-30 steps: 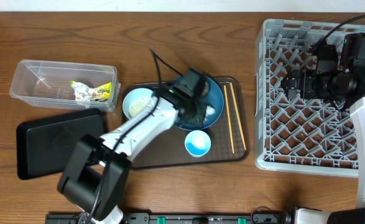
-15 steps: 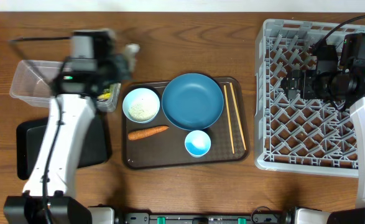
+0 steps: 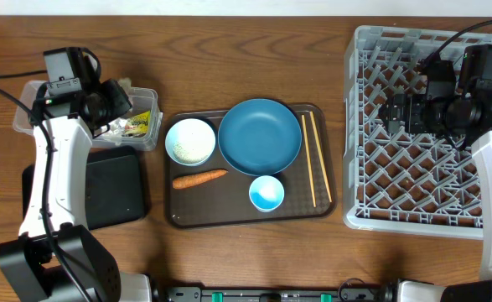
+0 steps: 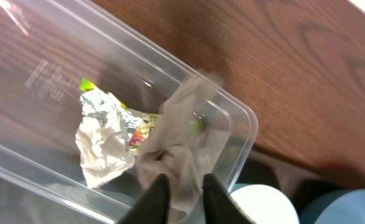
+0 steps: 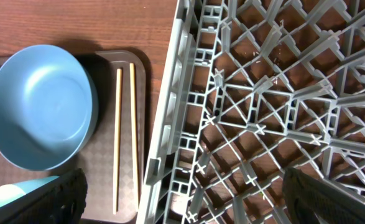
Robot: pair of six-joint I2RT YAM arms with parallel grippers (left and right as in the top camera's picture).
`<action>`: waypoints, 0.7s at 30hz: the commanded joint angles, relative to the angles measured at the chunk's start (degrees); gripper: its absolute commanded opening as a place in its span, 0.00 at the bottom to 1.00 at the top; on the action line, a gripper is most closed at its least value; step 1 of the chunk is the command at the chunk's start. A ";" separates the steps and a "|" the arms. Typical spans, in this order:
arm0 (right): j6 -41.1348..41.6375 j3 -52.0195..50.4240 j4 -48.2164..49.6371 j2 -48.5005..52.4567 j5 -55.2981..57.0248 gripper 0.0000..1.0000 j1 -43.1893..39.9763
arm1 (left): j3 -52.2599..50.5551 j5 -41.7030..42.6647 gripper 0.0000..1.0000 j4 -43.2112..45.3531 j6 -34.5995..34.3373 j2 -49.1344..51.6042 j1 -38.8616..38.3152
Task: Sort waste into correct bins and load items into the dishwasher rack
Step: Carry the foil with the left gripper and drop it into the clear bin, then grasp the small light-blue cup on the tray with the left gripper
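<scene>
left gripper (image 4: 183,182) over right end of clear tub (image 4: 247,127) – bin drop, I'd guess; crumpled napkin (image 4: 185,124) at its tips beside wrapper (image 4: 104,140), can't tell if pinched or loose | right gripper (image 5: 188,190) wide apart, empty, over dishwasher rack (image 5: 263,93) – out of the way

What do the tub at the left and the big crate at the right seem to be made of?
Tub: clear glossy plastic, probably; the table shows through its walls.
Crate: light-grey matte plastic, it seems; a moulded lattice of thin ribs.
</scene>
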 commanded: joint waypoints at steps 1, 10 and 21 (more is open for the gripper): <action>0.20 -0.33 -0.17 0.44 0.20 0.99 0.00 | 0.22 -0.04 0.40 -0.44 0.11 0.09 0.35; 0.22 -0.33 0.13 0.44 0.20 0.99 -0.02 | 0.22 9.18 0.56 -8.59 0.37 -0.85 -3.63; 0.20 -0.33 -2.12 0.44 0.24 0.99 0.00 | -0.17 9.64 0.56 -16.04 2.16 -0.74 -27.74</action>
